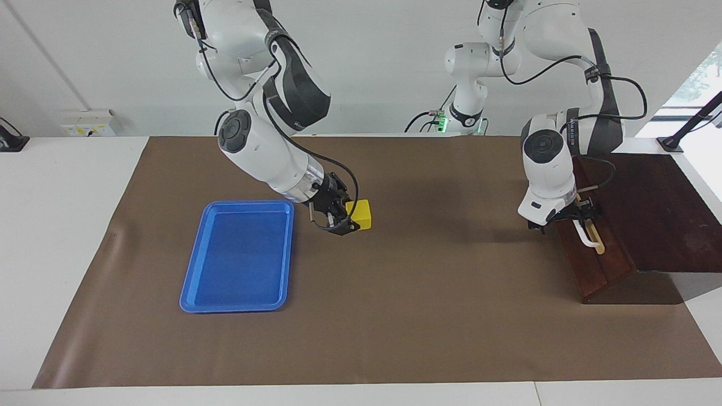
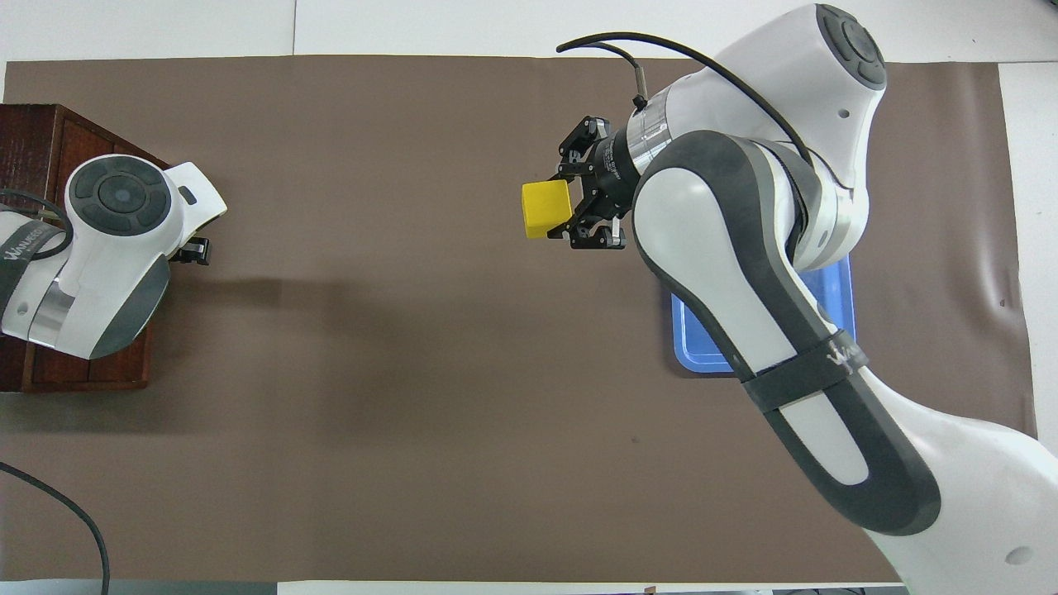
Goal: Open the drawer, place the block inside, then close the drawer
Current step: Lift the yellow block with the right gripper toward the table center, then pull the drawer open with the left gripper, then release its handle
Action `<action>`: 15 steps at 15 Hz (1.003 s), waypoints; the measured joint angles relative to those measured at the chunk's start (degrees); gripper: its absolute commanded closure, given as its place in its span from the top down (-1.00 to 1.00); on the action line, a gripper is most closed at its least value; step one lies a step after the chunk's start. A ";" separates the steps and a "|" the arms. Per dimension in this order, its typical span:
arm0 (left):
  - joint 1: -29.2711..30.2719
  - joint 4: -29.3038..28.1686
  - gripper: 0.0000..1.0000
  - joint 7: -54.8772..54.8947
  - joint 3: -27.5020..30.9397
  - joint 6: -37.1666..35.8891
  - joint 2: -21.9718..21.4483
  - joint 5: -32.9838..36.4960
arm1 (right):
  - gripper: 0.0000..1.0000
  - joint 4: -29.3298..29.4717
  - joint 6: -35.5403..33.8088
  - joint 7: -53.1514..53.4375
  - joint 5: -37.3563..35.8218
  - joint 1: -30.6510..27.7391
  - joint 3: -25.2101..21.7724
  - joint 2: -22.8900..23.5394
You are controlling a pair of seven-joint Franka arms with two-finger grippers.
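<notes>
My right gripper is shut on the block, a small yellow cube, over the brown mat beside the blue tray. The drawer, dark wood with a white bar handle on a tan strip, sits in its dark wooden box at the left arm's end of the table. My left gripper stands open at the end of the handle nearer the robots. The left wrist hides most of the drawer front in the overhead view.
A flat blue tray lies on the brown mat toward the right arm's end, with nothing in it. The right arm covers most of the tray in the overhead view. White table shows around the mat.
</notes>
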 measured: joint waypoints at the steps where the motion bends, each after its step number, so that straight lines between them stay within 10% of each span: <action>1: 0.00 0.00 1.00 -0.16 0.00 0.06 0.03 0.08 | -1.00 0.00 0.80 0.28 0.00 0.69 0.00 0.02; 15: 0.00 0.26 1.00 -1.75 0.06 2.80 0.56 -1.45 | -1.00 -0.01 6.11 4.85 0.01 4.57 0.14 1.23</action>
